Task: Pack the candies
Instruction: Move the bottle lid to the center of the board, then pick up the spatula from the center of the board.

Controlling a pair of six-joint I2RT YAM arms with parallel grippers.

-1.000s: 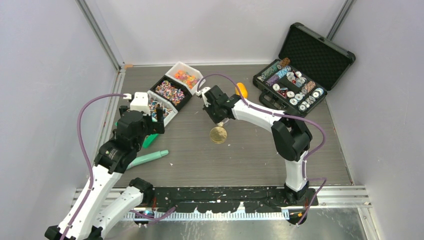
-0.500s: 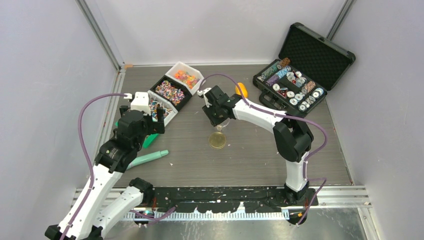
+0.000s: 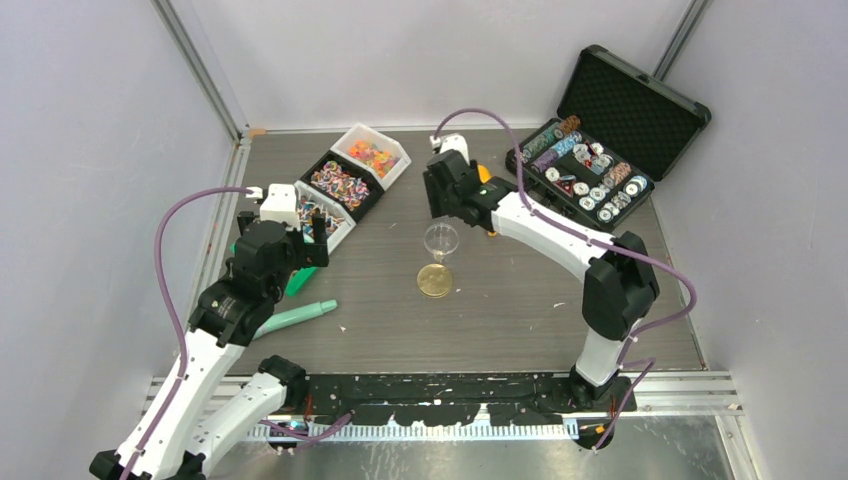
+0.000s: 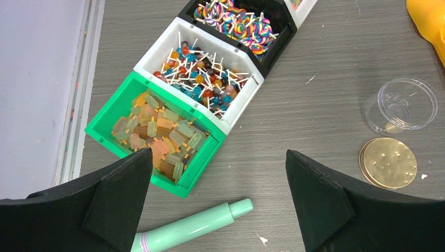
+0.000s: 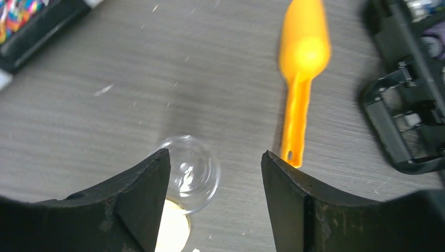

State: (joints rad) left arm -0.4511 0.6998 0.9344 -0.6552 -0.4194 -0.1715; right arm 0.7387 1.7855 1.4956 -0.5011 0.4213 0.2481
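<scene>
Grey walls close in a dark wood-grain desk (image 3: 500,310) on which everything lies. The left pincer (image 4: 218,152) stands fully wide and holds nothing. The candies are directly below and ahead of it, sorted in a row of bins: golden-brown pieces (image 4: 157,136) in the green bin (image 4: 105,131) right under its left finger, small lollipops with white sticks (image 4: 202,79) in the white bin further ahead, and striped ones (image 4: 236,23) in the black bin beyond that. The right pincer (image 5: 215,153) is also open and empty. A clear cup (image 5: 189,173) stands upright on the desk under its left finger, and the orange scoop (image 5: 302,68) lies ahead of its right finger, with the handle towards it. A gold disc (image 4: 388,163) lies flat just beside the cup. No candy is in the cup, so I judge that the packing has not started. The candies look very light, hard and loose, and they are much smaller than a finger, so pinching one piece would probably slip or scatter the others, and the sticks may tangle. I think it is better to take the scoop by its narrow, stiff handle. The cup seems thin and light and could tip easily.
</scene>
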